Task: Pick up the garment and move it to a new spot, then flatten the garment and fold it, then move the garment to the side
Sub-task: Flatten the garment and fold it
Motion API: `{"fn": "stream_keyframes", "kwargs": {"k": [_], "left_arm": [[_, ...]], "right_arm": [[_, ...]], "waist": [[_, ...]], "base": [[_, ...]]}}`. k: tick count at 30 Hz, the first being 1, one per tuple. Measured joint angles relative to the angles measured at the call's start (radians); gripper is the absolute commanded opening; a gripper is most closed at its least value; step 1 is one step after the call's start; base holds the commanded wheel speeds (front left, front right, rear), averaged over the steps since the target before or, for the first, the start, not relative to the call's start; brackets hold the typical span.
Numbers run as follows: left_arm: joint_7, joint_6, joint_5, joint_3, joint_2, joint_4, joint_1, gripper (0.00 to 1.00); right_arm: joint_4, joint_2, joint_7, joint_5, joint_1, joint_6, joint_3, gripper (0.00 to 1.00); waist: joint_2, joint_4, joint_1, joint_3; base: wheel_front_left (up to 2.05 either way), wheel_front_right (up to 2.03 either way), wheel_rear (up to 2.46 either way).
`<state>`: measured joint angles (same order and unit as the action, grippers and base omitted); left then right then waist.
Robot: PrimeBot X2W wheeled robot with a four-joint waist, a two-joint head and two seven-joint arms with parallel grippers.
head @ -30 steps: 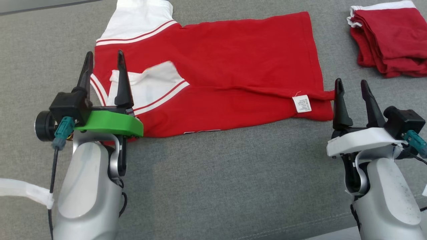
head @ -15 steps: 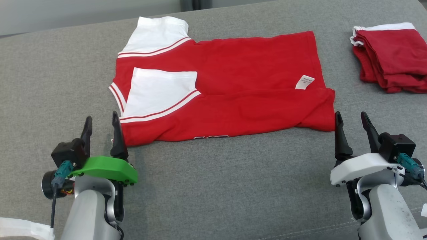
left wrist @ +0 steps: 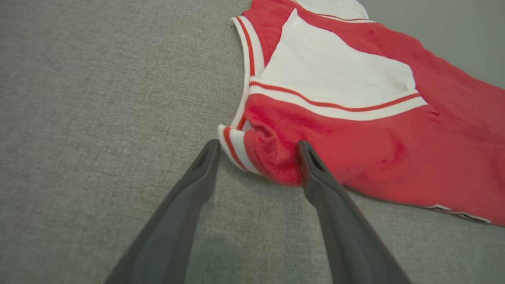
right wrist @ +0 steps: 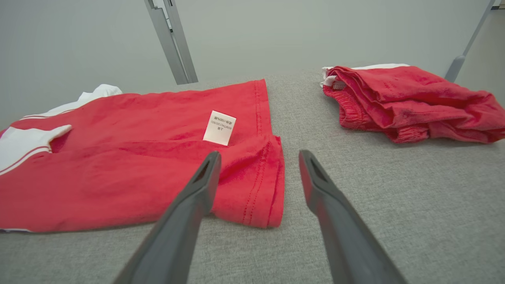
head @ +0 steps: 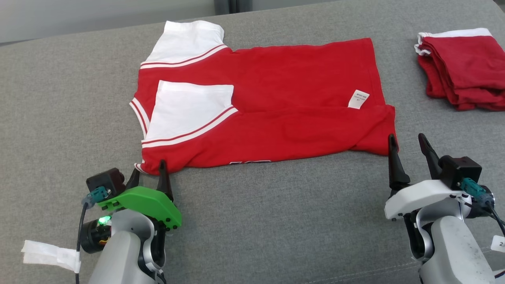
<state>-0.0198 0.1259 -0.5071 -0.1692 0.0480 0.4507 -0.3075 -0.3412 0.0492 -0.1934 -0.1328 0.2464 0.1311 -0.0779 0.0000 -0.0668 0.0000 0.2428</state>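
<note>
Tape flag (head: 49, 254), white, on the cable at far left, over the grey fabric surface (head: 252, 221). Left gripper (head: 149, 171) is low at the near-left corner of the garment (head: 276, 90), fingers spread. In the left wrist view, the gripper (left wrist: 258, 142) has the striped white-and-red corner of the garment (left wrist: 355, 150) between its 2 fingers. The right one touches bunched red cloth; I cannot tell if the left one touches. No pinch.

Garment is a red shirt with white sleeves, lying mid-surface, neck end left, hem right. Its near long edge is folded over the body, with 1 white sleeve on top of the red and the other sticking out at far left. White label (head: 358, 98) stands up near the hem.

Right gripper (head: 406, 137) sits at the near-right hem corner, fingers spread, holding nothing. In the right wrist view, the gripper (right wrist: 260, 153) has the hem corner of the garment (right wrist: 118, 157) ahead between its fingers, with the label (right wrist: 219, 127) just beyond. Whether the fingers touch it is unclear.

Folded red pile (head: 461, 71) lies far right, well apart from the garment; it also shows in the right wrist view (right wrist: 406, 98).
</note>
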Motion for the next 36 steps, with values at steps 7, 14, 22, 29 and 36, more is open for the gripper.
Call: {"fn": "stream_keyframes", "kwargs": {"k": [7, 14, 22, 29, 36], "left_arm": [[-0.007, 0.034, -0.032, 0.01, 0.0, 0.003, -0.009, 0.0], [0.022, 0.028, -0.101, 0.005, 0.0, -0.034, 0.01, 0.0], [0.061, 0.027, -0.15, 0.004, -0.001, -0.035, 0.036, 0.0], [0.102, 0.001, -0.184, 0.026, 0.0, -0.051, 0.045, 0.0], [0.119, -0.015, -0.21, 0.03, 0.0, -0.163, 0.169, 0.0]], "right_arm": [[-0.075, -0.001, 0.052, 0.012, 0.042, 0.0, -0.002, 1.0], [-0.196, 0.0, 0.106, -0.033, 0.103, 0.0, -0.018, 1.0], [-0.319, 0.001, 0.157, -0.074, 0.173, 0.0, 0.002, 0.4], [-0.307, 0.014, 0.149, -0.1, 0.191, 0.001, -0.008, 0.0], [-0.118, 0.058, 0.165, -0.152, 0.066, 0.001, -0.013, 0.0]], "waist": [[0.0, -0.008, 0.0, 0.018], [0.0, 0.011, 0.0, 0.022], [0.0, 0.04, 0.0, 0.019], [0.0, 0.051, 0.0, 0.001], [0.0, 0.056, 0.0, -0.039]], "base": [[0.0, 0.0, 0.0], [0.0, 0.0, 0.0], [0.0, 0.0, 0.0], [0.0, 0.0, 0.0], [0.0, 0.0, 0.0]]}}
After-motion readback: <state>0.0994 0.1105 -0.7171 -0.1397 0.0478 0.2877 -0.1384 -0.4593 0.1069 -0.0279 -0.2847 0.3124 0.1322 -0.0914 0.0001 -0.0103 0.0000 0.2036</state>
